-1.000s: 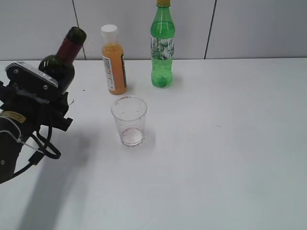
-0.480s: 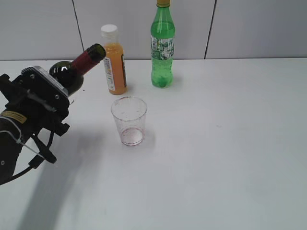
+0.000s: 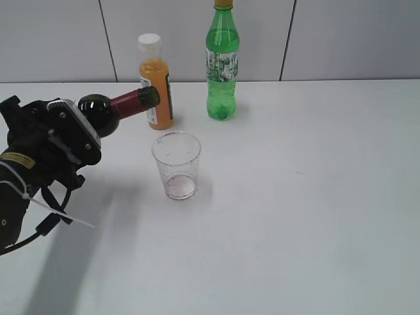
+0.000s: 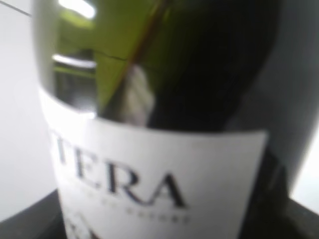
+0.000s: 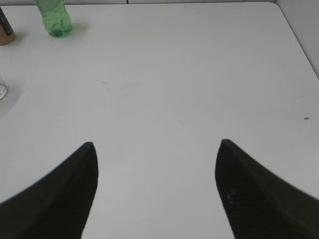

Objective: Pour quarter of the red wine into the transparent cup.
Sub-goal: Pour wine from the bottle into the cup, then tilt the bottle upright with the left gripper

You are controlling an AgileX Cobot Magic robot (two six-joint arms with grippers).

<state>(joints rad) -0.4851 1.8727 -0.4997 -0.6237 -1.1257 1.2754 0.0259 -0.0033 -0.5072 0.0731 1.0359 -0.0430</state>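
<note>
My left gripper (image 3: 62, 141) is shut on the dark wine bottle (image 3: 108, 111) and holds it tilted almost level, its maroon neck (image 3: 134, 100) pointing right. The bottle mouth is up and to the left of the transparent cup (image 3: 176, 164), which stands upright on the table with only a pink trace at its bottom. No wine is flowing. In the left wrist view the bottle fills most of the frame, its white label (image 4: 154, 179) in the lower part, and hides most of the fingers. My right gripper (image 5: 155, 144) is open and empty over bare table; the cup's base (image 5: 2, 89) shows at that view's left edge.
An orange-juice bottle with a white cap (image 3: 155, 82) stands just behind the wine bottle's neck. A tall green soda bottle (image 3: 222, 62) stands at the back, also in the right wrist view (image 5: 54, 19). The white table (image 3: 295, 197) spreads right of the cup.
My left gripper has tipped the wine bottle from near upright to almost level, swinging its mouth rightward and down toward the cup. The cup and other bottles have not moved.
</note>
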